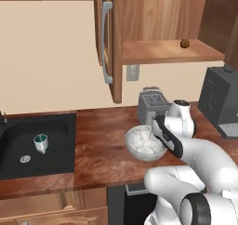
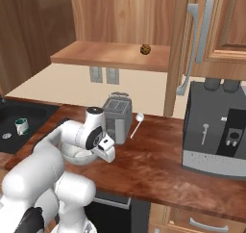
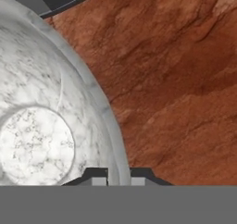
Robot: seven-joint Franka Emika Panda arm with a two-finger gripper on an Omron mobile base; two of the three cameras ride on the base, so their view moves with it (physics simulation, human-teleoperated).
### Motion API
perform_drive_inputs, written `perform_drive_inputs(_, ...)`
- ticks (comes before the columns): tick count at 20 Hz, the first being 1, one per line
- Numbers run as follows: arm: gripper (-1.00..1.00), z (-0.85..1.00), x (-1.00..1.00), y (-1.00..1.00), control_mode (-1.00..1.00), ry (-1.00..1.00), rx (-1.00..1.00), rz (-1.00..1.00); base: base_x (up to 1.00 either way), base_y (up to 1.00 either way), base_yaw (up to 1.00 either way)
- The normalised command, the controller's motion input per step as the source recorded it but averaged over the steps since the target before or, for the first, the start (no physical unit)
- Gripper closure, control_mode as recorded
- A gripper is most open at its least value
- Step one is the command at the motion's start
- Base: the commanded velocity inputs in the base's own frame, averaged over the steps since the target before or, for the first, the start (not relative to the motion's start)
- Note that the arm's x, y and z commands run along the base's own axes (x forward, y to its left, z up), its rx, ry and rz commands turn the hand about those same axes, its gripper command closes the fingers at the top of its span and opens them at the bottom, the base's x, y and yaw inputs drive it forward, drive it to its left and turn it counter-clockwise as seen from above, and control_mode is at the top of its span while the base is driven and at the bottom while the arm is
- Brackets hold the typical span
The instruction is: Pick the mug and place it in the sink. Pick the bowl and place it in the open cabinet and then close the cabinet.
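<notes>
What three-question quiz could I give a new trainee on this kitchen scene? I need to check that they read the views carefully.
1. True or false: the small white mug with teal inside stands in the black recessed sink.
2. Multiple choice: the tool is A) open above the silver toaster, B) closed over the rim of the wide grey-white speckled bowl, C) holding the small brown ball.
3. Fill in: the small brown ball lies on the wooden ____ of the open brown wall cabinet.

Key: 1 true; 2 B; 3 shelf.
</notes>
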Motion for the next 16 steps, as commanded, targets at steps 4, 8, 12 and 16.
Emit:
perform_drive_inputs(4, 1.0, 0.0, 0.0, 0.01, -1.0, 0.0, 0.0, 0.0, 0.0, 0.0, 0.0)
perform_drive_inputs(8, 1.0, 0.0, -0.03, 0.1, -1.0, 0.0, 0.0, -0.07, 0.0, 0.0, 0.0)
perform_drive_inputs(12, 1.0, 0.24, -0.6, 0.06, -1.0, -0.09, 0.0, -0.16, 0.0, 0.0, 0.0)
perform_drive_inputs(16, 1.0, 0.15, -0.62, -0.03, -1.0, -0.05, 0.04, -0.05, 0.0, 0.0, 0.0)
